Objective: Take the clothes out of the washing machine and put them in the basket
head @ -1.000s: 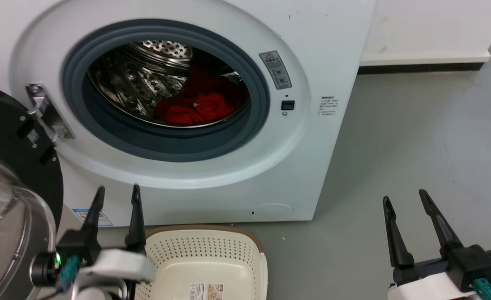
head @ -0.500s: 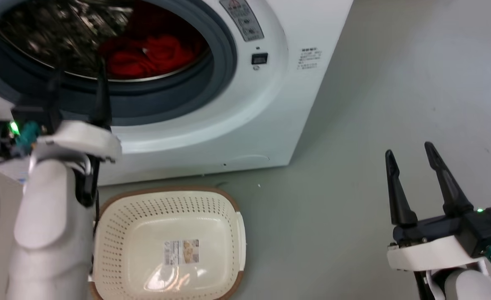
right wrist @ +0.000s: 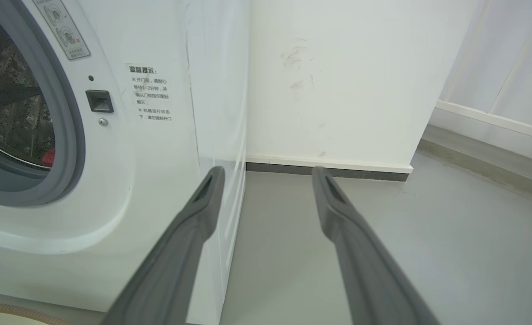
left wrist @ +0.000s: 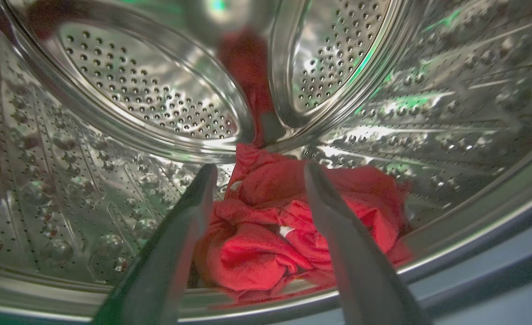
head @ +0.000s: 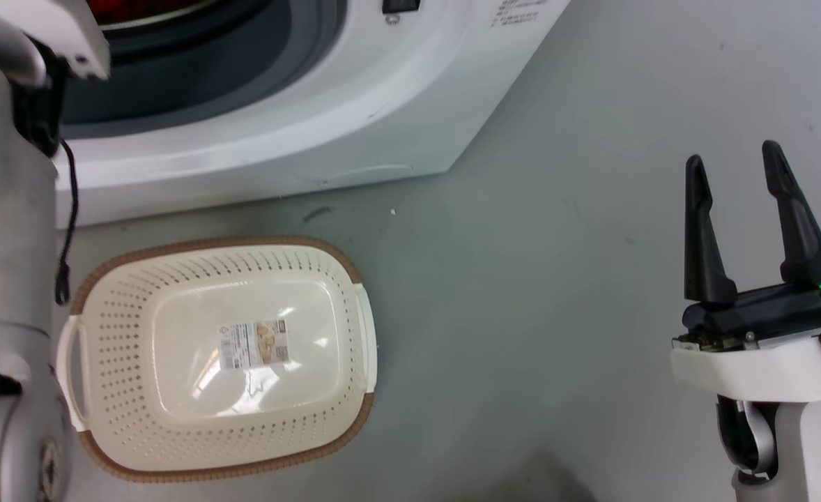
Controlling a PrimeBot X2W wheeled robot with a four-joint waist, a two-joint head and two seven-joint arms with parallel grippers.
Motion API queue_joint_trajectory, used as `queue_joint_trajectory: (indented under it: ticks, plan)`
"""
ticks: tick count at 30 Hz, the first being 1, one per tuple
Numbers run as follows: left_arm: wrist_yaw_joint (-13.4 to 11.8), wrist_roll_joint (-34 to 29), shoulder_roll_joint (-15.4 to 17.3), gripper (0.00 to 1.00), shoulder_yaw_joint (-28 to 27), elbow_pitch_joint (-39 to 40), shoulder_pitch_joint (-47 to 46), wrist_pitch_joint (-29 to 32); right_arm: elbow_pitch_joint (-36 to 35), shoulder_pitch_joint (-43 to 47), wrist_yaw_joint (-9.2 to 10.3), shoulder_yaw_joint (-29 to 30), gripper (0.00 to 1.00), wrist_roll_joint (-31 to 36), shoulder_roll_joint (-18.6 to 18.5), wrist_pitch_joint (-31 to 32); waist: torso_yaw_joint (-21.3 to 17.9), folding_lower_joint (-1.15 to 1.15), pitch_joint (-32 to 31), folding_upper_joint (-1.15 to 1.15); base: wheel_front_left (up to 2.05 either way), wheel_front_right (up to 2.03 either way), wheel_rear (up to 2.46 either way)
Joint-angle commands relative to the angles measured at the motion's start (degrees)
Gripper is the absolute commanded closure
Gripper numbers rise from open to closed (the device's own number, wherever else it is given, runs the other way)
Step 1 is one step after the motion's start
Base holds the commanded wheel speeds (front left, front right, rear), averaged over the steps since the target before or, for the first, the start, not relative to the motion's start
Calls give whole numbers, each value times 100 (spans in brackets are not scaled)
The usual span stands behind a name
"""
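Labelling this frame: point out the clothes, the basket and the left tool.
clothes (left wrist: 257,253): left wrist view, middle of the red heap.
basket (head: 208,243): head view, brown rim, far side.
left tool (left wrist: 260,168): left wrist view, midway between its fingertips.

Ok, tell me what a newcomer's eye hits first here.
The bright red clothes, heaped low in the steel drum, just ahead of the open left claw. Then the cream basket on the grey floor before the washing machine, nothing in it but a label; the right claw hangs open over the floor.
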State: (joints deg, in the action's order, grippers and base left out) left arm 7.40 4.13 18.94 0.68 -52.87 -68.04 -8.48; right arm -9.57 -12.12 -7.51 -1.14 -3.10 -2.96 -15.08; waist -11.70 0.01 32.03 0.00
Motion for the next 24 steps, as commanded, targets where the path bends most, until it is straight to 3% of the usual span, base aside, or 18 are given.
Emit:
queue_joint_trajectory:
  ticks: [1, 10, 24]
  plan:
    - [0, -48, 66, 0, 97, -151, -299, 184, -84, -150, 4, -22, 0, -35, 15, -14, -68, -1, 410, 0, 0, 0, 0]
    - [2, -171, 374, 0, 784, -944, -1636, 1470, -398, -369, 4, -135, 0, -202, 15, -15, -150, -1, 1005, 0, 0, 0, 0]
    - [-3, 260, 232, 0, 1139, -1690, -3050, 2948, -570, -492, 4, -282, 0, -372, 15, -14, -299, -1, 1519, 0, 0, 0, 0]
